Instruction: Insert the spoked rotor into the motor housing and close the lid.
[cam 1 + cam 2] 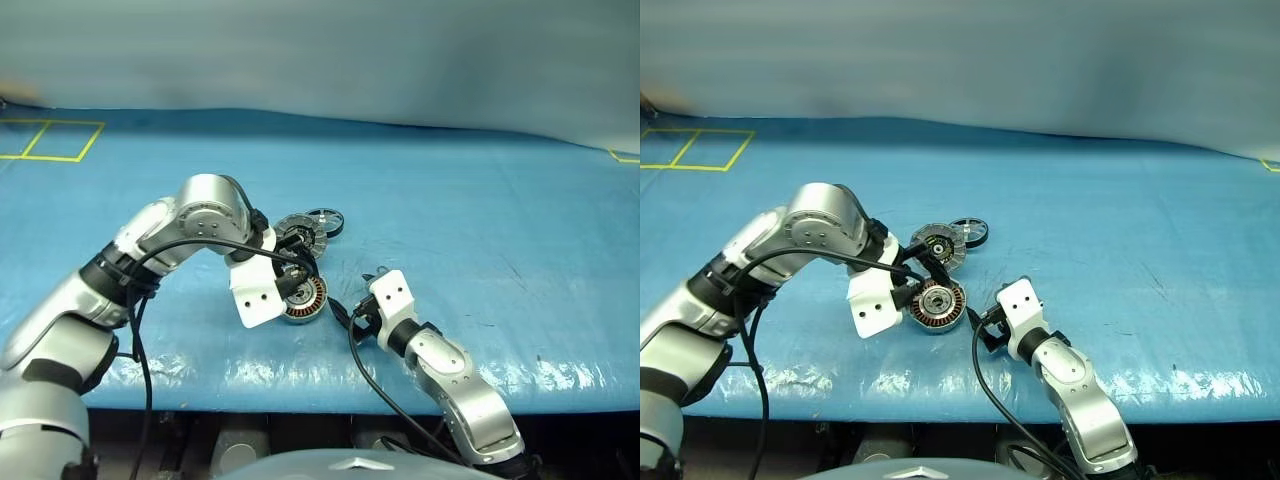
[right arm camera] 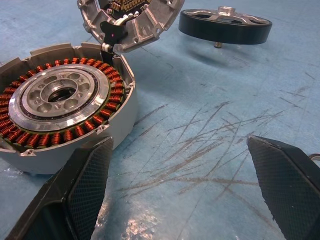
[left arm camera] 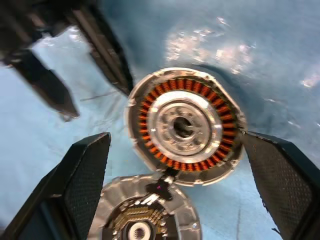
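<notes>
The motor housing (image 1: 306, 299) sits on the blue table (image 1: 480, 220), its copper windings facing up around a silver centre. The lid (image 1: 301, 232) stands open behind it, joined at a black hinge, with its finned inside showing. Just beyond the lid, the spoked rotor (image 2: 225, 25), a black ring with a pale hub, rests on the table. My left gripper (image 1: 290, 262) hovers open above the housing, pointing down, its fingers (image 3: 85, 170) spread wider than the cup. My right gripper (image 2: 180, 145) is open and empty, low over the table beside the housing.
The blue table covering is scratched near the right gripper. Yellow tape squares (image 1: 50, 140) mark the far left corner. The table's front edge (image 1: 300, 385) runs just below both arms. Black cables (image 1: 145, 370) hang from each wrist.
</notes>
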